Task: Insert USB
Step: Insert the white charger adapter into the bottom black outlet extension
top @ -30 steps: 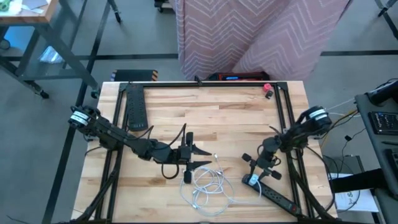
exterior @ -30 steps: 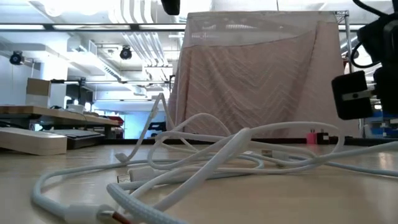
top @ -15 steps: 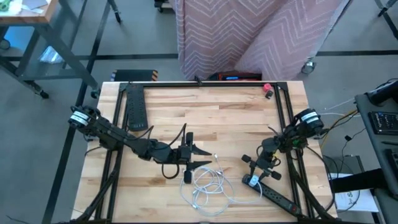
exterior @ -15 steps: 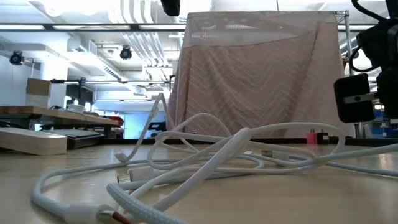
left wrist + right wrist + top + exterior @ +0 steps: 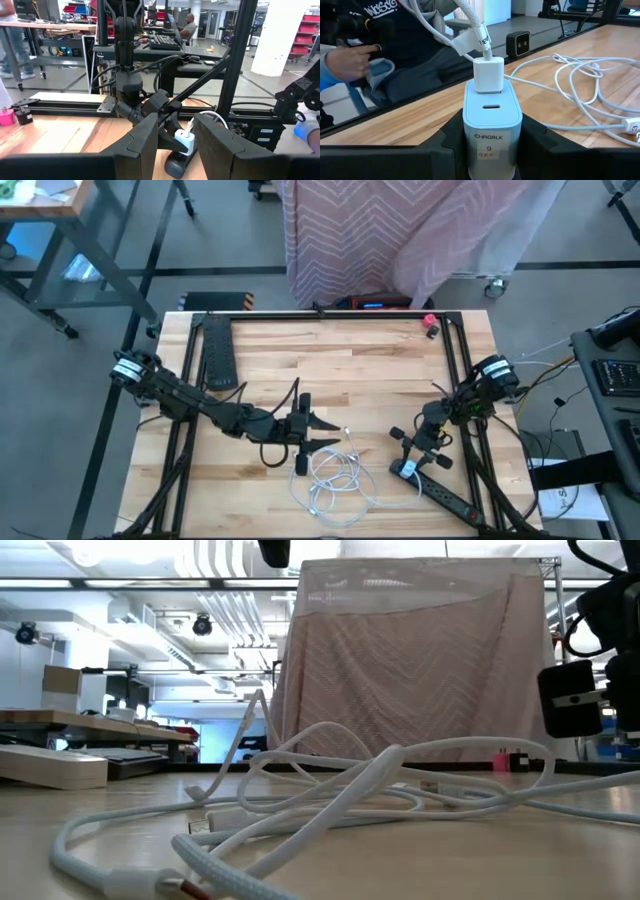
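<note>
Right gripper [image 5: 492, 145] clamped on the charger [image 5: 492, 131] — white USB plug [image 5: 487, 75] seated atop it.

Light: even, bright, from ceiling strip lamps [image 5: 215, 600] in the low view.
Shadows: faint and soft on the worktop [image 5: 330, 370].
Glare: mild on the white charger [image 5: 492, 120].
Focus: nearest cable [image 5: 230, 875] blurred in the low view.

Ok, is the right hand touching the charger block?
Touching. The right wrist view shows the right hand with both fingers pressed against the sides of the charger block.
</note>
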Robot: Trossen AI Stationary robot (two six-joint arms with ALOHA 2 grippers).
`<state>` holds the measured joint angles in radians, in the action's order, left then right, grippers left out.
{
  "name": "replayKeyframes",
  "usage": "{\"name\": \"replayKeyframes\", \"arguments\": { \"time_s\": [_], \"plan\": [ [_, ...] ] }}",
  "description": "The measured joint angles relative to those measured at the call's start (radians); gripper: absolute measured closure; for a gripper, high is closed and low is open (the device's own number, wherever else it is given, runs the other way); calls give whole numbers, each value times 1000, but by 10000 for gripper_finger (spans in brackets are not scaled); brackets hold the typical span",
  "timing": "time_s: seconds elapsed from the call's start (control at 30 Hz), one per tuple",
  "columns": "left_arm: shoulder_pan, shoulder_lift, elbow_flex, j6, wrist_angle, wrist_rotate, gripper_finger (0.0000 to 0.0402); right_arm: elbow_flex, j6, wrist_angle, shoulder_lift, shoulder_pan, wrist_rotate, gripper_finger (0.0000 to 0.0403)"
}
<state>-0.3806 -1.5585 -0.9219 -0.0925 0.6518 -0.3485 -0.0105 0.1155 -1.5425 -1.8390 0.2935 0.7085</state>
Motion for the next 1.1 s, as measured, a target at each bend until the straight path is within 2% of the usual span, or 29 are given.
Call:
{"name": "replayKeyframes", "arguments": {
  "time_s": [0.37, 0.93, 1.1],
  "plan": [
    [-5, 0, 0, -49, 5, 1, 288, 2, -14, -4, 1, 0, -1, 297],
    [-9, 0, 0, -44, 22, 1, 288, 5, -29, -11, 31, -10, -13, 297],
    [-9, 0, 0, -43, 37, 1, 288, 5, -18, 49, 50, -19, -11, 297]
  ]
}}
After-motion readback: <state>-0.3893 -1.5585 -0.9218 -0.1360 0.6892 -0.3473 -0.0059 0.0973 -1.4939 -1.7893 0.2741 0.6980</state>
